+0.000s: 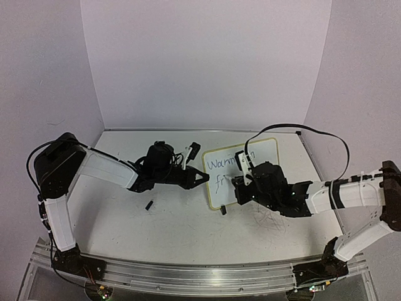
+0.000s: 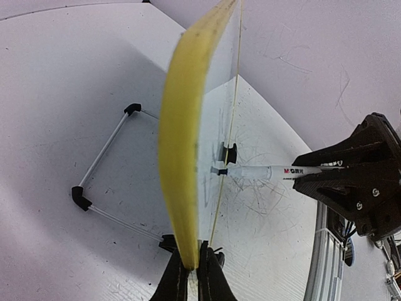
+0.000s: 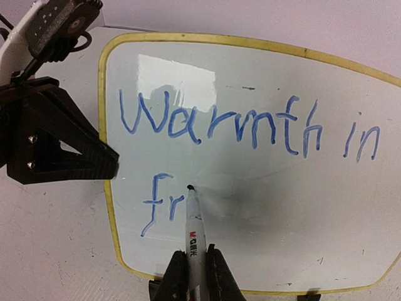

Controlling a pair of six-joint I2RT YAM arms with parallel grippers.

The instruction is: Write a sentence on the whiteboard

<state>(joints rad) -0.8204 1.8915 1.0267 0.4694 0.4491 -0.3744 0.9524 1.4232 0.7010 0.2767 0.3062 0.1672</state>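
— Jaws of the right gripper [image 3: 194,266] are found pressed together on a marker [image 3: 195,233]. Those of the left gripper [image 2: 197,260] are found pinching the yellow frame of the whiteboard [image 3: 269,238] at one edge. Is the board's position recorded?

— It is placed between the two arms, toward the far side of the counter [image 1: 188,232]. The sentence [image 3: 250,128] reads "Warmth in" on the first line and "fr" on the second. The marker tip appears to touch the face just after the "r".

— What faults are to be anticipated?

— These are judged, not observed. The board is gripped along one edge only, so pen pressure may pivot or flex it, and the stroke would be broken or skewed. Should the pinch slip, the board may be dropped. The marker may be twisted within its jaws if dragged too hard. Fresh ink on the first line could be smeared if the right wrist is carried across it.

— What is given by one view and withheld by another?

— The lettering is fully legible only from the right wrist. From the left wrist the board is seen edge-on and the writing is unreadable. The pinch on the frame is shown plainly there, as is a wire stand [image 2: 103,152] on the side away from the marker. Only from above is a small dark object [image 1: 149,205] noted on the counter near the left arm; its nature cannot be determined.
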